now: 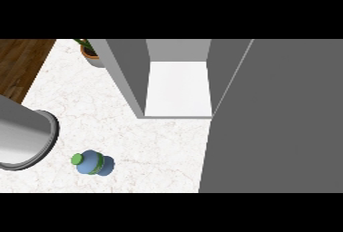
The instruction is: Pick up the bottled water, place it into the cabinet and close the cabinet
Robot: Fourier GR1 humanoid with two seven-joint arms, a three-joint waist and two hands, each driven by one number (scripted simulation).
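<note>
Countertop (134, 145) of white, faintly veined marble fills the lower left and centre of the head view, with dark wood flooring (20, 59) visible beyond its upper left corner. An open cabinet (178, 90) stands on the counter at upper centre, showing grey side walls and a white interior floor; its grey door (275, 122) spans the entire right side of the view. A potted plant (90, 53) sits just beside the cabinet's left wall. A grey cylindrical container stands at the left edge; neither hand appears, so finger state cannot be reported and no position can be referenced to the fingers. The bottled water (94, 163), blue with green bands and a green cap, stands near upright on the counter just right of the container, its long axis tilted slightly so the cap points toward the left.
</note>
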